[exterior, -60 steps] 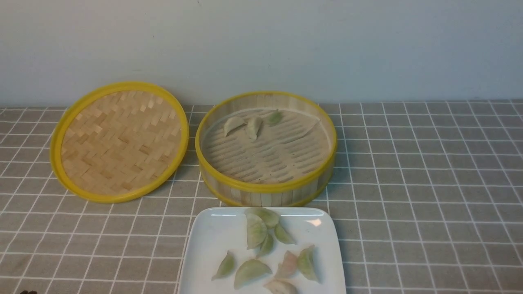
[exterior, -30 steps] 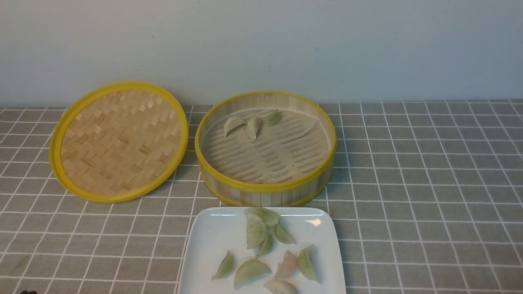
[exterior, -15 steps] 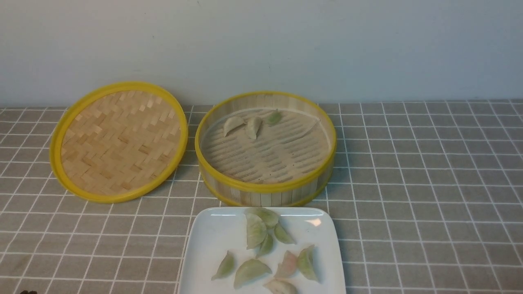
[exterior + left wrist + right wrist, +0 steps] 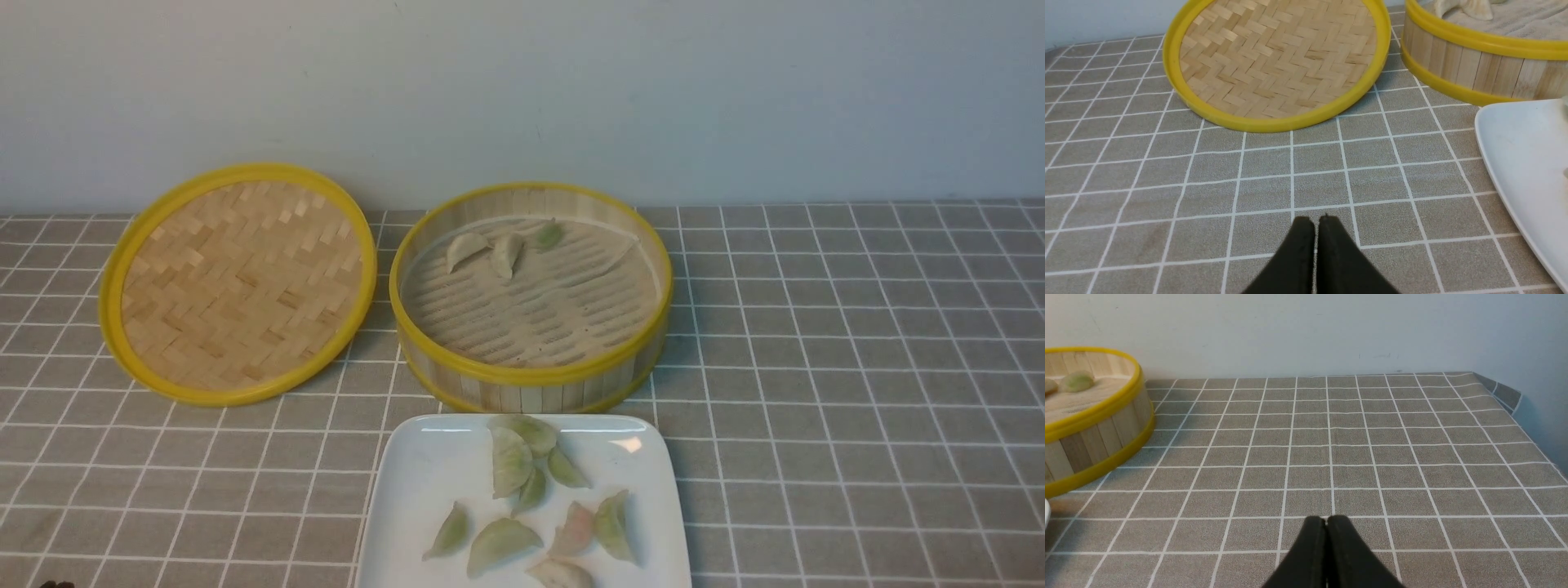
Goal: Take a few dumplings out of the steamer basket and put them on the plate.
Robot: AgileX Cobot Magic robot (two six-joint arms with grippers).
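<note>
Nothing differs from the earlier front views: the steamer basket (image 4: 531, 298), the plate (image 4: 424, 490) and every dumpling lie where they did, and no arm has come into the front view.

The steamer basket stands at the middle of the worktop (image 4: 816, 367) near the wall, its woven lid (image 4: 237, 282) just beside it on the robot's left, tilted. Three dumplings (image 4: 504, 251) rest at the far part of the basket floor: two cream ones side by side and a green one further right. The plate sits just in front of the basket, cut off by the frame's lower edge, and carries the other dumplings (image 4: 522, 498), a cluster near its far rim and several more nearer the camera.

Only the wrist views show the grippers. The left gripper (image 4: 1316, 223) hangs over bare cloth in front of the lid, jaws pressed together and holding nothing. The right gripper (image 4: 1326, 522) hangs over bare cloth to the right of the basket, jaws likewise together and empty.

The crescents point all ways: the large pale green one (image 4: 511, 461) on the plate runs roughly front to back, while another green one (image 4: 502, 543) lies mostly crosswise.
</note>
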